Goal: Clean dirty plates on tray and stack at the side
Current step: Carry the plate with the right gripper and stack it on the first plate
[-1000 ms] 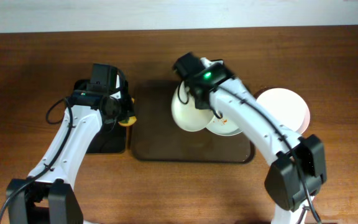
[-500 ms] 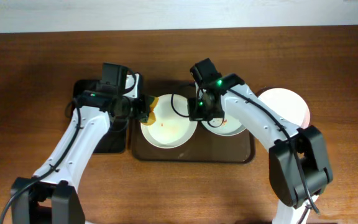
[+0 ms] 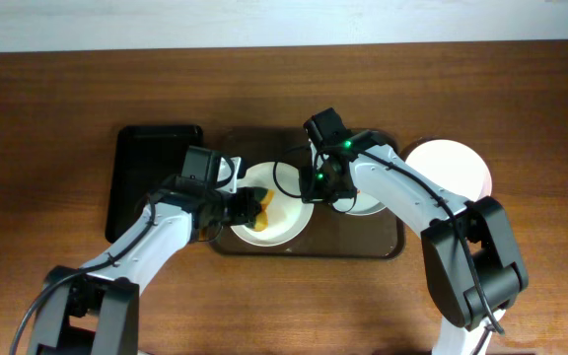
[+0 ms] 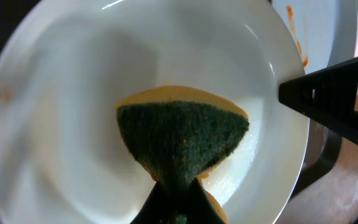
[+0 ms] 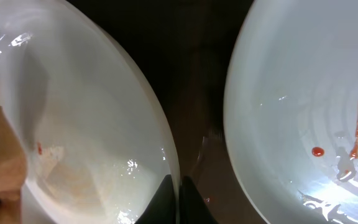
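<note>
A white plate [image 3: 282, 225] lies on the left part of the brown tray [image 3: 314, 244]. My right gripper [image 3: 316, 183] is shut on its right rim, as the right wrist view shows [image 5: 179, 194]. My left gripper [image 3: 237, 210] is shut on a yellow-and-green sponge [image 3: 257, 209] pressed onto the plate's middle; in the left wrist view the sponge [image 4: 182, 134] covers the plate's [image 4: 55, 124] centre. A second plate [image 5: 291, 112] with red sauce streaks sits to the right on the tray, partly under my right arm. A third plate [image 3: 457, 170] lies off the tray at the right.
A smaller black tray [image 3: 151, 177] lies on the wooden table left of the brown tray. Faint orange smears show on the held plate [image 5: 48, 155]. My two arms meet closely over the tray's left half.
The right gripper has brought the tilted plate down flat onto the tray's left part. The left arm has moved from the black tray to the plate with the sponge.
</note>
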Action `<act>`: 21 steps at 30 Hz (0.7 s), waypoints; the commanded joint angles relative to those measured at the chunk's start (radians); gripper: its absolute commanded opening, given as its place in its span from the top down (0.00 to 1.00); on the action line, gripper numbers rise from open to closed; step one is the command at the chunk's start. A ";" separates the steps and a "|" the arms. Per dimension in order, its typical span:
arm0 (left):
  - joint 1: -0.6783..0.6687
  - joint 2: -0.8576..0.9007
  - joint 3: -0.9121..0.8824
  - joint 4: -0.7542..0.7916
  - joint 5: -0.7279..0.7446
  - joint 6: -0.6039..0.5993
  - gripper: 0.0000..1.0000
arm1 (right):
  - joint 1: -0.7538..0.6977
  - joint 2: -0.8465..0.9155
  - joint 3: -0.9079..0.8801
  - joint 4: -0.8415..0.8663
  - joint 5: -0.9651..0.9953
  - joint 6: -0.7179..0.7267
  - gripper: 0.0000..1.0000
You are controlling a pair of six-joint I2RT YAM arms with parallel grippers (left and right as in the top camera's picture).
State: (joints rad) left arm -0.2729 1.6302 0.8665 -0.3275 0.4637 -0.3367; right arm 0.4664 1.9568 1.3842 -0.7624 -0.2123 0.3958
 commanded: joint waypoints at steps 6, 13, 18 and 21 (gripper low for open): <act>-0.086 0.094 -0.015 0.108 -0.039 -0.097 1.00 | 0.005 -0.014 -0.005 -0.003 -0.024 0.005 0.96; -0.010 0.047 -0.008 0.104 -0.238 -0.096 1.00 | 0.005 -0.014 -0.005 -0.013 -0.024 0.004 0.96; 0.048 -0.082 -0.008 0.062 -0.251 -0.081 1.00 | 0.005 -0.014 -0.005 -0.015 -0.024 0.004 0.96; 0.061 -0.180 -0.008 0.020 -0.252 -0.077 1.00 | 0.005 -0.015 -0.005 -0.016 -0.023 0.003 0.96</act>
State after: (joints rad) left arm -0.2272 1.5551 0.8581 -0.2874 0.2256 -0.4236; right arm 0.4664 1.9568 1.3834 -0.7776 -0.2245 0.3965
